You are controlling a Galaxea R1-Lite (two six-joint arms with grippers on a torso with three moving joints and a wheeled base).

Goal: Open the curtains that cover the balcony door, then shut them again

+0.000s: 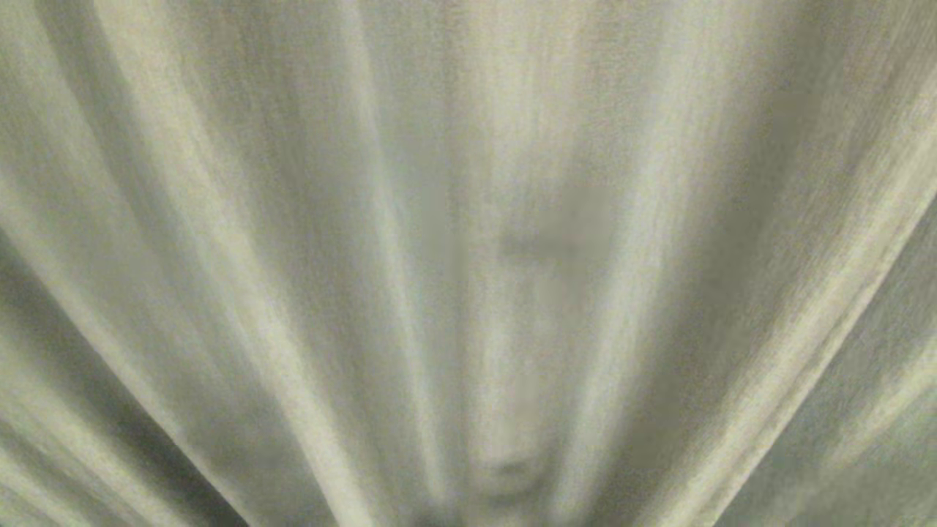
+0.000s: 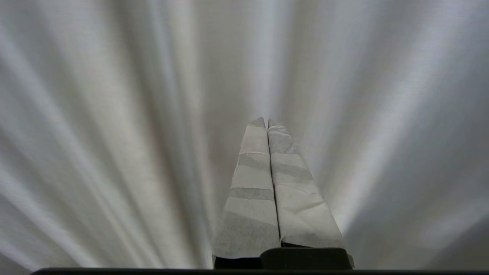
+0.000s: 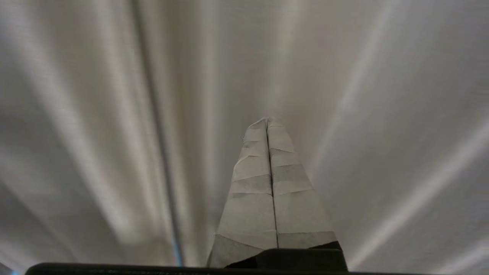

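Pleated curtains (image 1: 293, 219) fill background ahead of both claws. Left claw (image 2: 266, 121) together, empty. Right claw (image 3: 266, 120) together, empty.

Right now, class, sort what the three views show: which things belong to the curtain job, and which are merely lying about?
Belongs to the job:
- the curtains, pleated fabric filling every view
- left gripper, shut, holding nothing, tips close to the fabric
- right gripper, shut, holding nothing, tips close to the fabric

Lying about:
- nothing visible; the balcony door is hidden behind the fabric
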